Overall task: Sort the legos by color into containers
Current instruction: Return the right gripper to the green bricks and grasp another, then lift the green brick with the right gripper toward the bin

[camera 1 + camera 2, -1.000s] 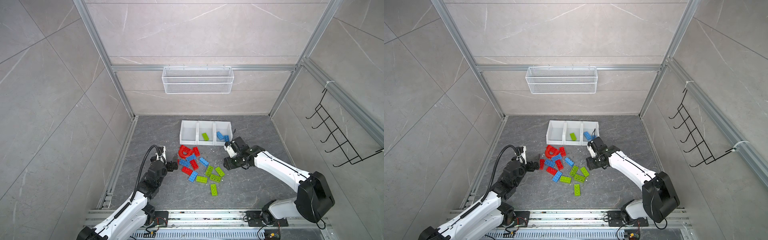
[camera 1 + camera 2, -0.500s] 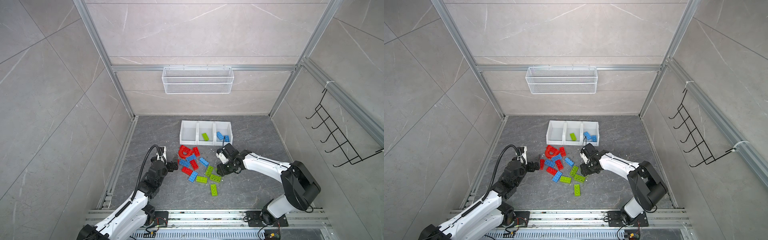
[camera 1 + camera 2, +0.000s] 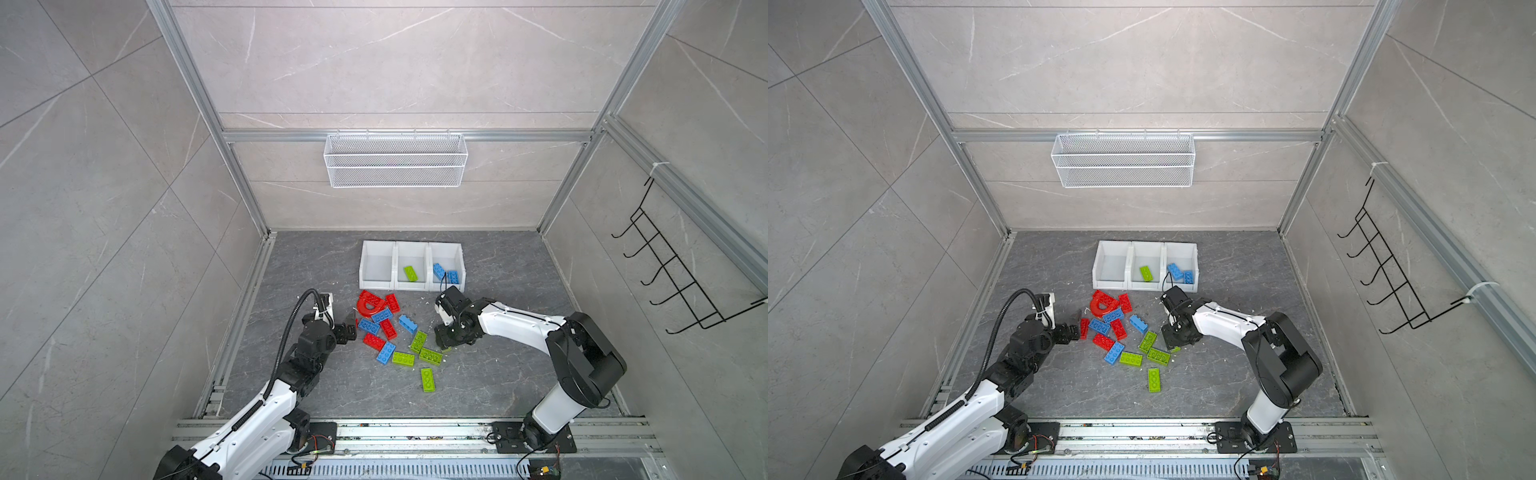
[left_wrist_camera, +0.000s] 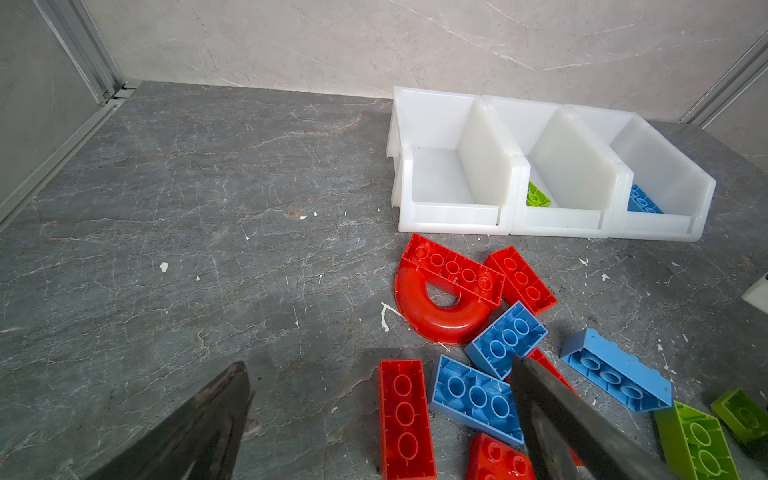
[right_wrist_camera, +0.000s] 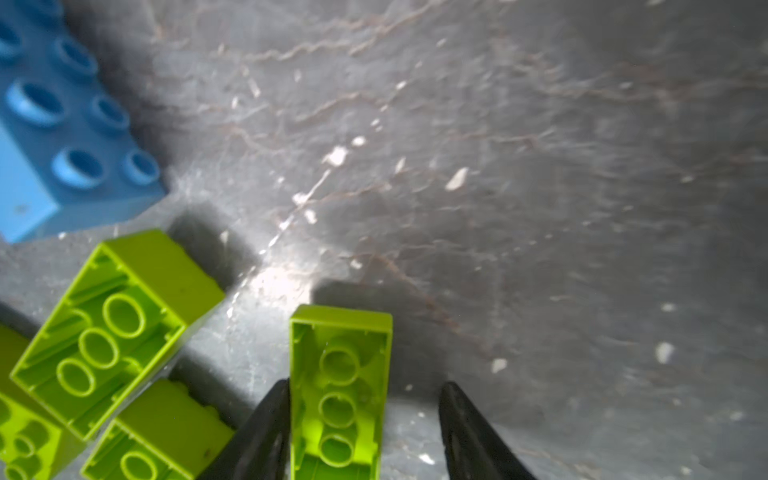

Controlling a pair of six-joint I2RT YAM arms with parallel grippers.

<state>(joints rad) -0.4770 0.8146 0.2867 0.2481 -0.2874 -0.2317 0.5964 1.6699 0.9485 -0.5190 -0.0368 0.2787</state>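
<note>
1. While the right arm (image 3: 511,322) hangs over the lime edge of the pile, both top views show little sorted. The three joined white plastic open-top bins (image 3: 376,286) hold one lime green plastic brick (image 3: 410,273) in the middle, two blue plastic bricks (image 3: 438,271) on the right and nothing on the left. The loose red, blue and lime studded plastic bricks (image 3: 1118,329) lie on the grey stone-look surface (image 3: 1225,374) just in front. Risk: the bins share walls, so a sloppy release over the middle one drops lime in with blue.
2. Left wrist view: left jaws wide apart, holding nothing. They straddle a red hollow-side-up plastic brick (image 4: 405,415) with a blue hollow-side-up plastic brick (image 4: 473,399) just beside it. Closing here could pinch both colours or skid the blue one away.
3. Right wrist view: right jaws apart around a lime green hollow-side-up plastic brick (image 5: 338,386), not clamped. One finger is against its side, the other clear. An off-centre close would shove or twist it, and smooth walls could slip on the lift. A neighbouring lime green plastic brick (image 5: 166,415) sits near the touching finger and may get dragged.
</note>
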